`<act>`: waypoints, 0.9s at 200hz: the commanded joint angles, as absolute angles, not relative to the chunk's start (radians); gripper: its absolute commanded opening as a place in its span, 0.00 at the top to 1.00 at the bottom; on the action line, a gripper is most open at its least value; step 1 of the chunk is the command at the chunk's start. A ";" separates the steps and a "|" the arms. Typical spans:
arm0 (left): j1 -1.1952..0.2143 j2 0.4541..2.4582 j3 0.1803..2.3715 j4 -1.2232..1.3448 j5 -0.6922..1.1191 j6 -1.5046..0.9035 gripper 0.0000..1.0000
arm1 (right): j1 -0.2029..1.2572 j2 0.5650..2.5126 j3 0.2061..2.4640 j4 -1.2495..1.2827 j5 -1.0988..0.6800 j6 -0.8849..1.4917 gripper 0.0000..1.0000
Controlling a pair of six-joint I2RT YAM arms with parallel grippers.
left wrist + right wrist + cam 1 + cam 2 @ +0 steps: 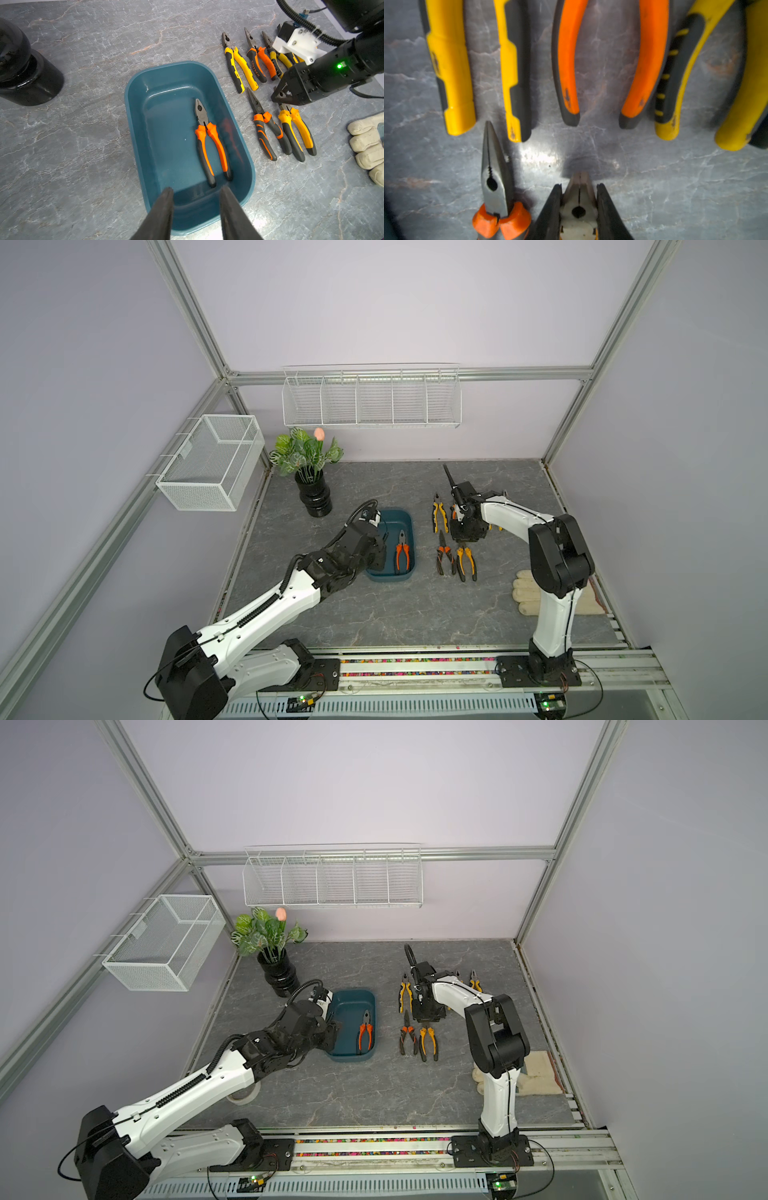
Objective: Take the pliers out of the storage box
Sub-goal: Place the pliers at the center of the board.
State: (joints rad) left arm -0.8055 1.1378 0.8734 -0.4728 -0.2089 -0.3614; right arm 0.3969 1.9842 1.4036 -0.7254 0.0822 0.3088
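R. arm point(507, 514) masks its own fingertips point(556, 195) and part of the rear pliers point(439, 512) row in both top views. L. arm point(270, 605) covers a storage box point(395, 513) corner there. R. wrist view: handles point(569, 62) blurred, cut by frame edge. L. wrist view crops glove point(367, 145), vase point(20, 68).

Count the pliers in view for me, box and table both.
7 pliers. One lies in the box. Four form a back row on the table, two a front row, one with its head in the right end effector. The right arm may hide more.
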 commanded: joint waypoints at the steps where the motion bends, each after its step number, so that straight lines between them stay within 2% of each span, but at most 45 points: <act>1: -0.807 1.155 0.901 -0.483 -0.210 -0.356 0.60 | 0.385 2.006 1.434 -0.749 0.092 0.301 0.73; 108: -0.807 1.189 0.903 -0.484 -0.189 -0.357 0.59 | 0.360 2.043 1.474 -0.758 0.091 0.299 0.72; 180: -0.807 1.214 0.900 -0.494 -0.181 -0.374 0.57 | 0.357 2.038 1.467 -0.745 0.068 0.299 0.58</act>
